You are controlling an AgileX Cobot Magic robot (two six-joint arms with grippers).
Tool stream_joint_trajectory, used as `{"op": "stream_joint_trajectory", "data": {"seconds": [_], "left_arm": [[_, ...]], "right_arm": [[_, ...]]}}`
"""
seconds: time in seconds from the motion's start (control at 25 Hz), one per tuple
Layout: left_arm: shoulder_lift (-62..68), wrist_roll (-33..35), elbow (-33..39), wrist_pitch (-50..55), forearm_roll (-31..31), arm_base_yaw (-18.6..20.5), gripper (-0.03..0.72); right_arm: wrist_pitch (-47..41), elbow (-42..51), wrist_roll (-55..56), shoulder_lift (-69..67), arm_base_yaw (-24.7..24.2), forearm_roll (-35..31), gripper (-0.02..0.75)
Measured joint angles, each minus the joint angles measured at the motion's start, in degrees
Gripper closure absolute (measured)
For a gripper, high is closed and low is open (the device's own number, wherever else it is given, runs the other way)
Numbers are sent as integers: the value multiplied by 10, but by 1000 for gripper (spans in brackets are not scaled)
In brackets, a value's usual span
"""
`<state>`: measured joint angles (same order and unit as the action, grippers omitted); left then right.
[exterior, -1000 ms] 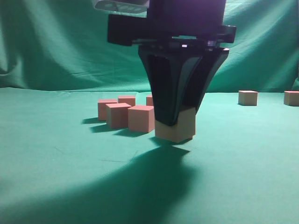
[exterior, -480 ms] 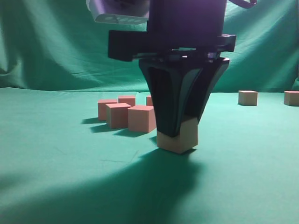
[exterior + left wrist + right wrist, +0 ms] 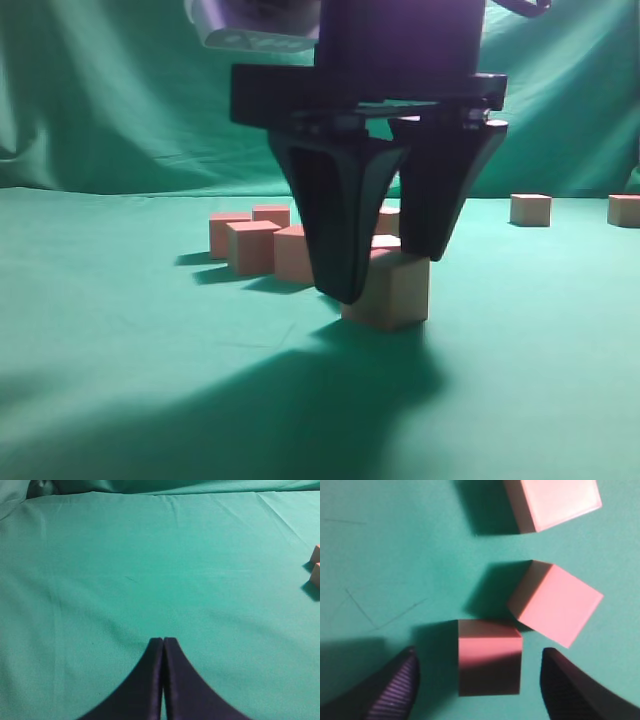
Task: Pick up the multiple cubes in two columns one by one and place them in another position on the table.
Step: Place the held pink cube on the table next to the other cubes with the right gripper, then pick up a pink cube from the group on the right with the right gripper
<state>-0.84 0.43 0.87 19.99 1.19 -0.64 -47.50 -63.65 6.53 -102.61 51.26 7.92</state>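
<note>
My right jaws (image 3: 477,677): spread wide, gripping nothing.
Cube (image 3: 489,657): on the surface (image 3: 380,555), between them, untouched.
My left jaws (image 3: 163,645): pressed together, empty.

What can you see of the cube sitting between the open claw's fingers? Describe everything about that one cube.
The cube is small, plain and matte salmon-pink, with no marks and sharp edges. It rests flat on the green cloth table, upright, partly in shadow. The right claw stands open around it, with a finger on each side and clear gaps, so nothing grips it. A neighbouring cube, turned at an angle, lies very near its far corner; contact cannot be told.
</note>
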Motion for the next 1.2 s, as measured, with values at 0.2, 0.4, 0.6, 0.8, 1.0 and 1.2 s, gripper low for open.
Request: {"op": "stream_joint_trajectory", "data": {"seconds": [0.2,0.4,0.6,0.8,1.0,1.2], "left_arm": [[0,0,0,0,0,0,688],[0,0,0,0,0,0,688],[0,0,0,0,0,0,688],[0,0,0,0,0,0,688],[0,0,0,0,0,0,688],[0,0,0,0,0,0,688]], "right_arm": [[-15,-2,1,19,0,-2,251],[-109,-41,5,92,0,27,251],[-130,-57,107,193,-7,151,251],[-136,-70,157,222,-118,202,251],[-136,-142,114,168,-272,108,251],[-159,-253,41,49,-372,-6,251]]}}
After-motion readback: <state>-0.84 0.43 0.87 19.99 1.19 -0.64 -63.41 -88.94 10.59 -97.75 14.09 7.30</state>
